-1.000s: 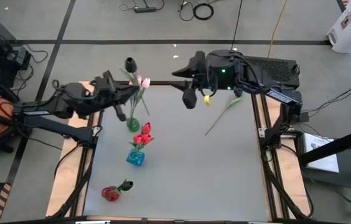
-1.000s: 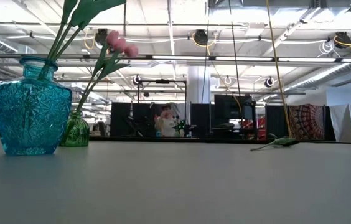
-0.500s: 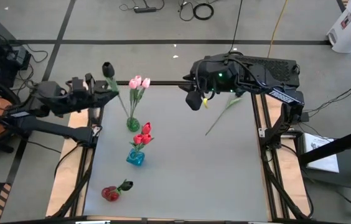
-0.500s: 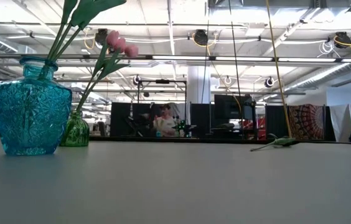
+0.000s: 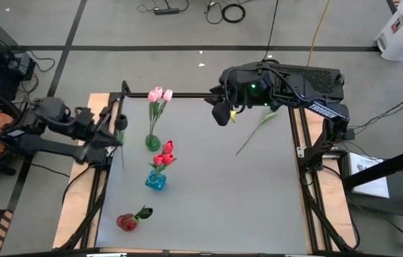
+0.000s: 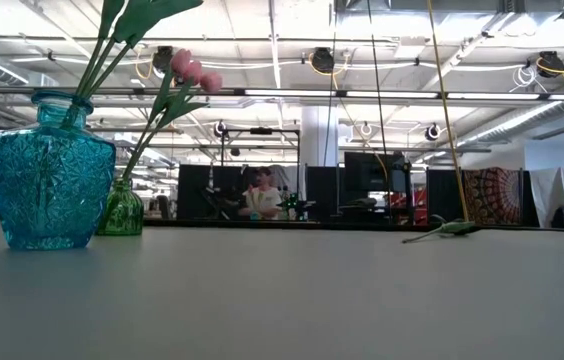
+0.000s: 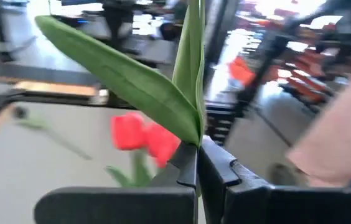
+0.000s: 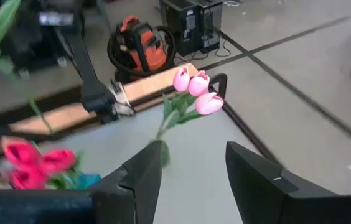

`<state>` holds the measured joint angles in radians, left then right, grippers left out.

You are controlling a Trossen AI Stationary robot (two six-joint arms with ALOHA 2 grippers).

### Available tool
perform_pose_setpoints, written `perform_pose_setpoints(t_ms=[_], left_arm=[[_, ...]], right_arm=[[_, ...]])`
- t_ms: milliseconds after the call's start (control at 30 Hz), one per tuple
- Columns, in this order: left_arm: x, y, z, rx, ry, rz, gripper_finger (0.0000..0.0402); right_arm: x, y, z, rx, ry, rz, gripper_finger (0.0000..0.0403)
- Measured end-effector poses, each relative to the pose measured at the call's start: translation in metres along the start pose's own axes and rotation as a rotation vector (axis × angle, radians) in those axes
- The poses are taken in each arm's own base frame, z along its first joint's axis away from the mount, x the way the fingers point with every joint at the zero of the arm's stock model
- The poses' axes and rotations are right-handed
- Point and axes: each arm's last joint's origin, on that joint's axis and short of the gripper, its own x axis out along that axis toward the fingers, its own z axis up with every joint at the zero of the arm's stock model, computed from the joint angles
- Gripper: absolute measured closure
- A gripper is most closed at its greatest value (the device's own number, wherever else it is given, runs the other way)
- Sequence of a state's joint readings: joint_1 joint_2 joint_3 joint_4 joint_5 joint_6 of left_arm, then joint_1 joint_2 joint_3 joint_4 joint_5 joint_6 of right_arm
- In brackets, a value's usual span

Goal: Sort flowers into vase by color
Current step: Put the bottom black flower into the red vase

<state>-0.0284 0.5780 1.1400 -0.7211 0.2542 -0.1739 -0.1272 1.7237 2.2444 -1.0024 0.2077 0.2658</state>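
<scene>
The left tool (image 5: pixel 110 127), clamped on the black tulip (image 5: pixel 121 127), now sits out over the tabletop's (image 5: pixel 209 185) left edge, no longer near the pink tulips (image 5: pixel 159 94). The right tool (image 5: pixel 221 113) sits slightly nearer its base.

Pink tulips (image 5: pixel 159 94); turquoise vase (image 5: pixel 155 181)

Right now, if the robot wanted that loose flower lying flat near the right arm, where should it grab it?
Probably mid-stem. The loose flower lies flat and slanted on the table, so coming straight down with fingers across the thin stem looks easiest. The open right gripper hangs nearby.
</scene>
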Motion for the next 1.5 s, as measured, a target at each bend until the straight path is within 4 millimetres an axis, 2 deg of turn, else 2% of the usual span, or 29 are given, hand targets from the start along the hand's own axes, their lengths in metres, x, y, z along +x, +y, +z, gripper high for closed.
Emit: perform_pose_setpoints(t_ms=[200, 400, 700, 1033, 1500], left_arm=[[-0.028, -0.012, -0.006, 0.03, -0.03, -0.189, 0.04], [-0.052, -0.018, -0.011, 0.113, -0.105, -0.233, 0.04], [-0.048, -0.017, -0.01, 0.223, -0.108, -0.223, 0.04], [-0.043, -0.016, -0.009, 0.224, -0.095, -0.221, 0.04], [-0.046, -0.023, -0.01, 0.22, -0.062, -0.49, 0.04]], right_arm=[[0.0, 0.001, 0.002, 0.215, -0.021, 0.008, 0.0234], [0.0, 0.001, 0.002, 0.252, -0.022, 0.009, 0.0234], [0.0, 0.001, 0.002, 0.252, -0.023, 0.009, 0.0234], [0.0, 0.001, 0.002, 0.251, -0.022, 0.009, 0.0234], [0.001, 0.001, 0.002, 0.251, -0.022, 0.009, 0.0234]])
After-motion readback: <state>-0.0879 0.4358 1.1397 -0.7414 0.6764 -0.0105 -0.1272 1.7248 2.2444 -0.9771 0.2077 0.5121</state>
